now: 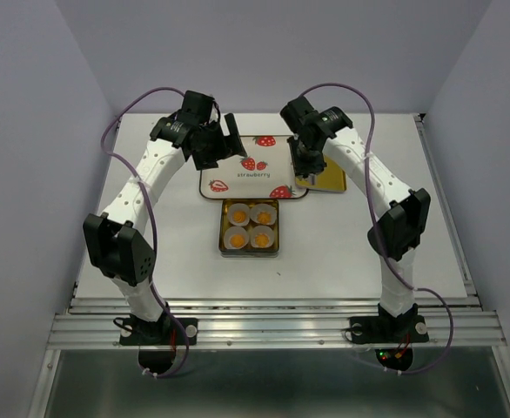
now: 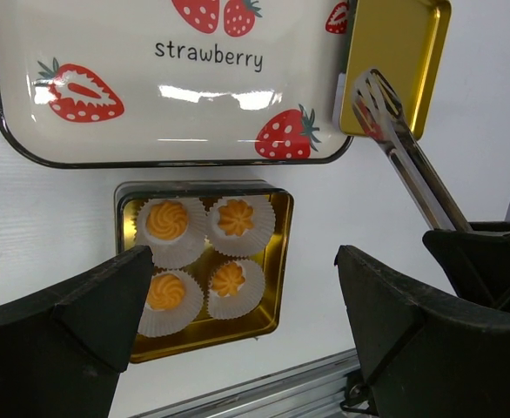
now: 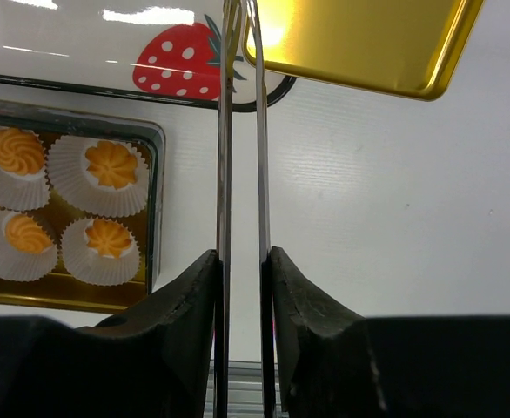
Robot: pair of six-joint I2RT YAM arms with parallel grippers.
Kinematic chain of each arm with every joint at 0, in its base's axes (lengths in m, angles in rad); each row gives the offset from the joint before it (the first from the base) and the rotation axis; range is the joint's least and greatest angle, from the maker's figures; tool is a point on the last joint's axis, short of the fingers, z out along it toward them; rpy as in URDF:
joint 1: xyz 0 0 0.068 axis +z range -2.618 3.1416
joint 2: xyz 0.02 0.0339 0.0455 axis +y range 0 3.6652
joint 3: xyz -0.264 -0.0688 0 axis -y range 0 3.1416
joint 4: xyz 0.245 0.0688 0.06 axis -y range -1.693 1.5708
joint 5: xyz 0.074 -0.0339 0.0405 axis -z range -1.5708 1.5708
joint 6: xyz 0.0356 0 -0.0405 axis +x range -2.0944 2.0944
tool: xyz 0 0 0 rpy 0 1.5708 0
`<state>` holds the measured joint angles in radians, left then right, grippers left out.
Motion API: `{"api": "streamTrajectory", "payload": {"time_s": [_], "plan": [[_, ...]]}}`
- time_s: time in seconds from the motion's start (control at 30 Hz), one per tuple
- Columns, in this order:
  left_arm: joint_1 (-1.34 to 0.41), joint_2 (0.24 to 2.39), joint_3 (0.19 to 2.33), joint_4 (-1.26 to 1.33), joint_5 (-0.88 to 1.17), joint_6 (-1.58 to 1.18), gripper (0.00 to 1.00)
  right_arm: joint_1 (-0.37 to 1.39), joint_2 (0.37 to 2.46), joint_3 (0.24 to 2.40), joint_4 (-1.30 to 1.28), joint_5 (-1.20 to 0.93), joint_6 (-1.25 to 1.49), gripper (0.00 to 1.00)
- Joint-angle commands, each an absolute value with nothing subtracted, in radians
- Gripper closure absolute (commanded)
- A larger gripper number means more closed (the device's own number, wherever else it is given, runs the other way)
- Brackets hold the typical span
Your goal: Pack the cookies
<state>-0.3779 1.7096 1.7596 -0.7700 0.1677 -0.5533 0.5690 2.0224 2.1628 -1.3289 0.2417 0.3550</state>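
Observation:
Several orange-yellow cookies (image 1: 250,225) sit in white pleated paper cups (image 2: 246,300) inside a gold tin (image 2: 281,261) at the table's middle. In the right wrist view the cookies (image 3: 111,164) fill the tin (image 3: 155,218) at the left. My left gripper (image 1: 229,139) hovers over the strawberry tray's left end. Its jaws stand wide apart with nothing between them (image 2: 244,252). My right gripper (image 1: 305,165) is shut on metal tongs (image 3: 223,174), one jaw against each arm. The tongs' tips (image 2: 372,91) hold nothing and reach the edge of the gold lid.
A white tray (image 1: 255,174) printed with strawberries lies just behind the tin. A gold lid (image 1: 329,181) lies at the tray's right end, overlapping its corner (image 3: 359,39). A metal rail (image 1: 272,324) runs along the near table edge.

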Motion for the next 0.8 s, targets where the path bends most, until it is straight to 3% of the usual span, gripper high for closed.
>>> {"api": "streamTrajectory", "payload": {"time_s": [0.0, 0.17, 0.4, 0.77], "plan": [[-0.376, 1.661, 1.756, -0.782, 0.156, -0.531, 0.01, 0.58, 2.022, 2.194, -1.333, 0.308, 0.359, 0.65], [-0.374, 1.658, 1.753, -0.79, 0.143, -0.526, 0.01, 0.58, 2.043, 2.201, -1.328, 0.305, 0.365, 0.63], [-0.373, 1.649, 1.741, -0.793, 0.133, -0.528, 0.01, 0.589, 2.063, 2.214, -1.328, 0.304, 0.36, 0.49], [-0.37, 1.651, 1.732, -0.793, 0.124, -0.523, 0.01, 0.626, 2.088, 2.154, -1.338, 0.393, 0.351, 0.49]]}}
